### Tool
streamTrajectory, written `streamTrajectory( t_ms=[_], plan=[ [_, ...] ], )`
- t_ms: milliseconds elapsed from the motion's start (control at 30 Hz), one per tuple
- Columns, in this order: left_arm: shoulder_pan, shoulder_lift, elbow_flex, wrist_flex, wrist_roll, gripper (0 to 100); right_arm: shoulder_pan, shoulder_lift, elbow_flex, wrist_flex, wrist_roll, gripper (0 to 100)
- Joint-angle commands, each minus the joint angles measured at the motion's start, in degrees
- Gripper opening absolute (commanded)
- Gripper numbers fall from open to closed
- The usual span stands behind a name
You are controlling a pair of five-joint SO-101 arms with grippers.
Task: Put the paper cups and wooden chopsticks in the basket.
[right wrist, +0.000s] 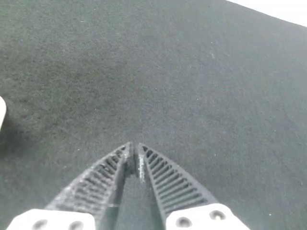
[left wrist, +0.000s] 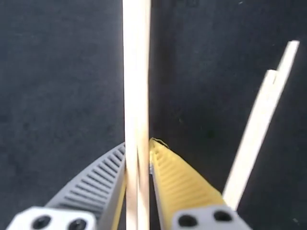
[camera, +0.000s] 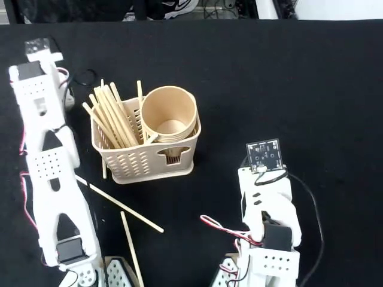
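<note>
Chopstick (left wrist: 136, 72) inside left end effector (left wrist: 138, 147)

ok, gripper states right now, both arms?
Left gripper: shut on a wooden chopstick.
Right gripper: shut, holding nothing.

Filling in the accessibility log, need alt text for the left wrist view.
The left arm's jaws are shut on wooden chopsticks that run straight out from between them, above the black table. Two more chopsticks slant beside them, apart from the jaws.
</note>
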Motion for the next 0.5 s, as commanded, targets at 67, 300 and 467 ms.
streamTrajectory(
  t_ms=[67, 300, 467],
  plan=[
    [-0.22, -29.01, 28.62, 0.44, 2.55, 3, -0.62, -1.89, -0.22, -1.05, 0.62, 1.5],
    [0.40, -58.64, 51.56, -0.70, 2.20, 3, -0.62, -1.89, -0.22, -0.79, 0.62, 1.5],
    [0.48, -72.18, 59.03, -9.76, 2.20, 3, -0.62, -1.89, -0.22, -0.79, 0.62, 1.5]
  ],
)
